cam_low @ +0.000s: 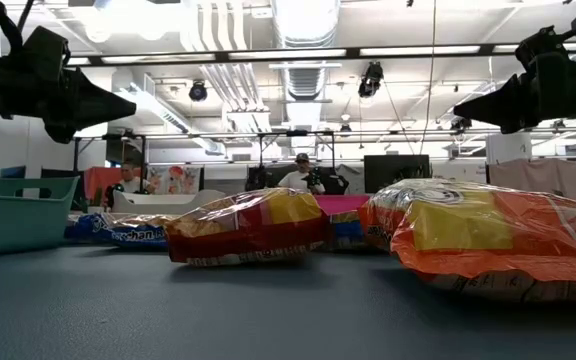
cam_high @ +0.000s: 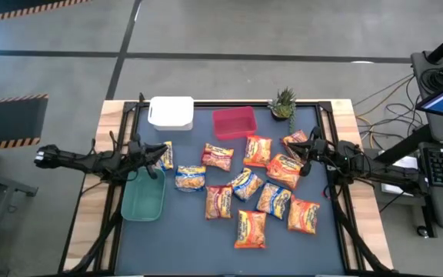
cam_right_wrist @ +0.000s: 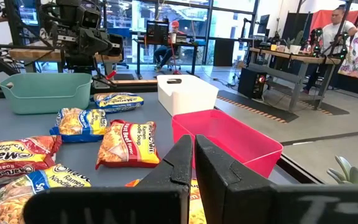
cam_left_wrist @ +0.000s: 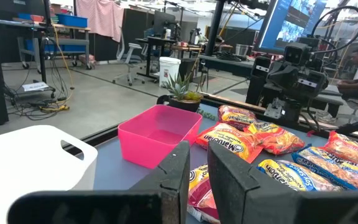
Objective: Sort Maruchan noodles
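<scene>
Several Maruchan noodle packets lie flat on the dark table top, spread over its middle: orange ones [cam_high: 251, 228], yellow-blue ones [cam_high: 191, 178] and red ones [cam_high: 218, 156]. My left gripper [cam_high: 162, 152] hovers level over the table's left side, above a yellow-blue packet [cam_high: 166, 158]. In the left wrist view its fingers [cam_left_wrist: 197, 155] stand a narrow gap apart with nothing between them. My right gripper [cam_high: 303, 159] hovers level at the right side, over the orange packets [cam_high: 284, 171]. It is shut [cam_right_wrist: 193, 149] and holds nothing. In the low view both grippers hang well above the packets [cam_low: 248, 228].
A white bin [cam_high: 171, 112] and a red bin [cam_high: 233, 123] stand at the far edge, with a small potted plant [cam_high: 283, 104] to their right. A green bin [cam_high: 144, 194] sits under my left arm at the left. People sit at desks beyond the table [cam_low: 301, 175].
</scene>
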Controlling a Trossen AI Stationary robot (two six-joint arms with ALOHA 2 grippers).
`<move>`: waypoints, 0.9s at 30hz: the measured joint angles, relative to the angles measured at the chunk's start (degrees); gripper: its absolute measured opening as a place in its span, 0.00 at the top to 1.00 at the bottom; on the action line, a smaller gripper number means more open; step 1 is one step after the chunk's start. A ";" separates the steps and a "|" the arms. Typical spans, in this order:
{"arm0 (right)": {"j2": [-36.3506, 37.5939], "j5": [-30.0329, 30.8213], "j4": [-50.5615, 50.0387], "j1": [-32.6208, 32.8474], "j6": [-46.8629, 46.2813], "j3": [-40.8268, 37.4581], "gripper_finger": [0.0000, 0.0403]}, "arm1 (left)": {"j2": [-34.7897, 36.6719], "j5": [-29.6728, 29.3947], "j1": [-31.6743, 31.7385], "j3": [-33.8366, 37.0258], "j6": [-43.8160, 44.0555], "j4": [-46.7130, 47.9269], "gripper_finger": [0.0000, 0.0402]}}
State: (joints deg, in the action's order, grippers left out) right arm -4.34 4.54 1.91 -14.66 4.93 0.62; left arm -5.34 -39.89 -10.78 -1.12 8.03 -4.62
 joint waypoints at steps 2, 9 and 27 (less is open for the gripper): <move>0.00 0.00 0.00 0.00 0.00 0.01 0.98 | 0.00 0.00 0.00 0.00 -0.02 0.00 0.90; 0.01 0.02 -0.01 0.00 0.00 0.01 0.98 | 0.00 0.01 0.01 0.02 0.00 0.00 0.90; 0.00 0.41 3.01 0.00 -31.32 0.00 0.98 | 0.00 -0.03 0.02 0.00 18.24 -3.92 0.90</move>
State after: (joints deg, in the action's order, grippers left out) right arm -4.34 4.95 4.92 -14.66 -26.39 0.62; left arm -5.34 -39.92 -10.76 -1.13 26.27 -8.55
